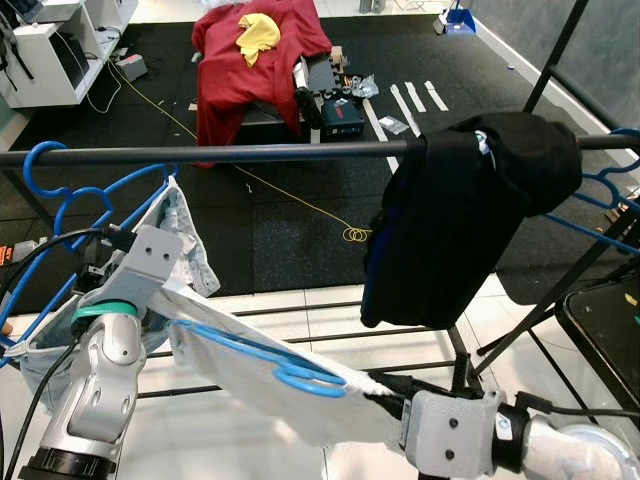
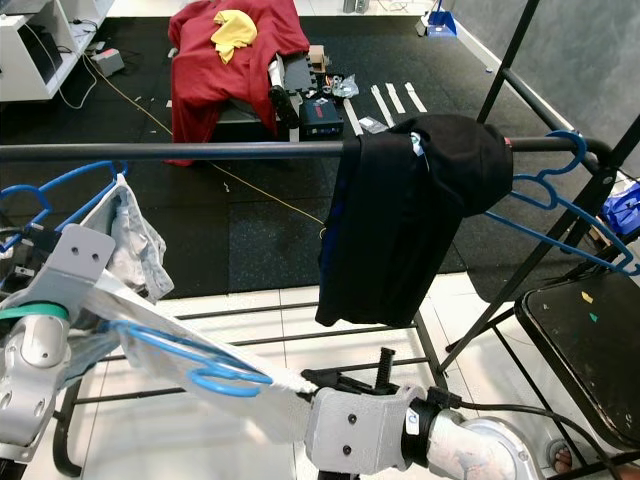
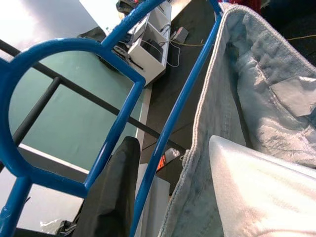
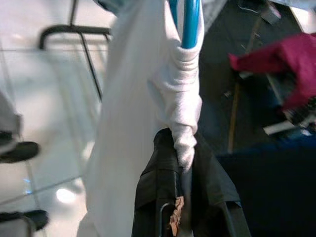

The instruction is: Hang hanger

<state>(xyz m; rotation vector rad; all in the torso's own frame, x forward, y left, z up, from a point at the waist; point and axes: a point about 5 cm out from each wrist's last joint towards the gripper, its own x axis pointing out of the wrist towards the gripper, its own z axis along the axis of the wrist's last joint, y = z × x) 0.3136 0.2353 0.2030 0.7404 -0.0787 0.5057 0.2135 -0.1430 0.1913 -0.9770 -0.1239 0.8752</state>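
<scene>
A black rail [image 1: 250, 153] crosses in front of me. My right gripper [image 1: 385, 392] is low, below the rail, and shut on a bunched end of a white garment [image 1: 240, 385]. A blue hanger [image 1: 270, 362] is threaded through that garment. The right wrist view shows the black fingers [image 4: 153, 197] pinching the white cloth, with the blue bar [image 4: 190, 19] beyond. The garment stretches up to my left gripper [image 1: 112, 238], raised under the rail's left end beside another blue hanger [image 3: 123, 123]. That hanger hangs on the rail and carries a pale denim piece [image 1: 190, 245].
A black garment [image 1: 460, 220] drapes over the rail's right part, with one more blue hanger [image 1: 610, 195] past it. The rack's slanted legs and a dark seat [image 2: 590, 340] stand on the right. A red cloth [image 1: 255, 60] covers a bench at the back, near white shelves [image 1: 50, 50].
</scene>
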